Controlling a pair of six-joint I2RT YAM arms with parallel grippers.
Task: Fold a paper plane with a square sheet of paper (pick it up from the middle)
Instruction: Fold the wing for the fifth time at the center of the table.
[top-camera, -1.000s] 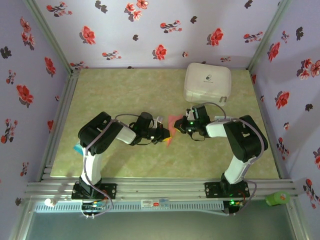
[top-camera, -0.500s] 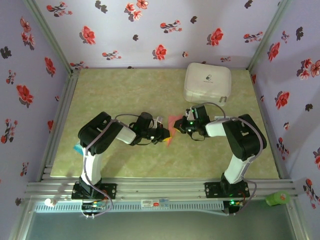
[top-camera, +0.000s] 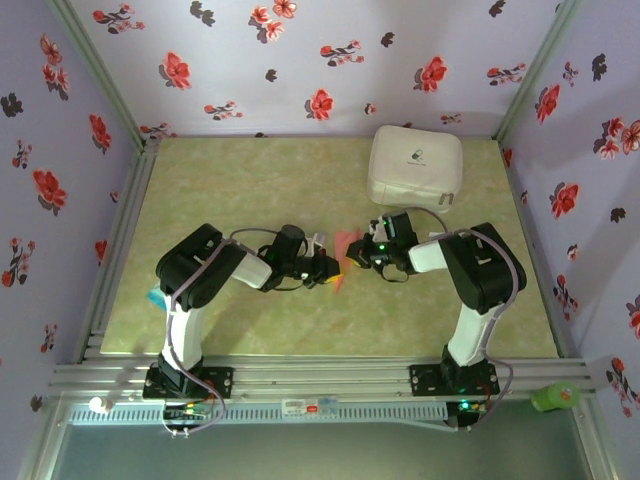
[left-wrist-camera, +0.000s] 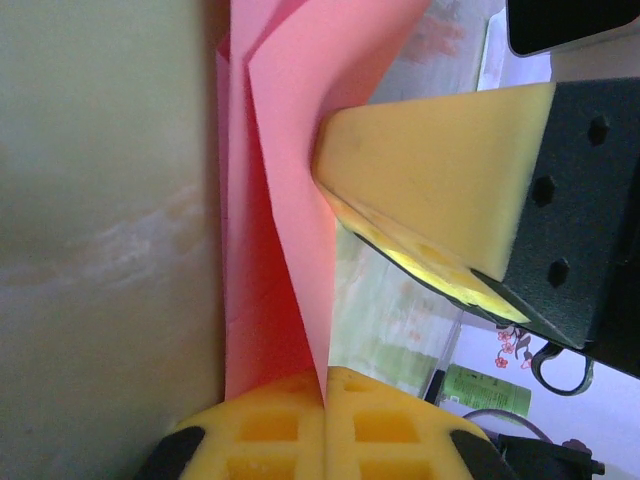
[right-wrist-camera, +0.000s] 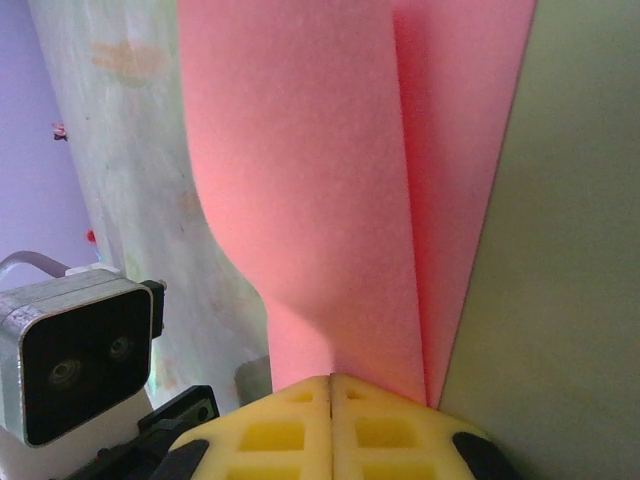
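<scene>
Top external, closed case (top-camera: 415, 165), claws (top-camera: 335, 268) (top-camera: 357, 256) grip paper (top-camera: 347, 243)

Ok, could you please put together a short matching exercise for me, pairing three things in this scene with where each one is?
Things:
1. square sheet of paper
2. white case
3. green object

Places:
A. off the table, at the near right corner
B. mid-table, folded
C. back right of the table

Pairs: 1-B; 2-C; 3-A

Black-and-white arms (top-camera: 200, 272), grey cables (top-camera: 250, 234), yellow waffle-patterned gripper pads (right-wrist-camera: 280, 432).
</scene>
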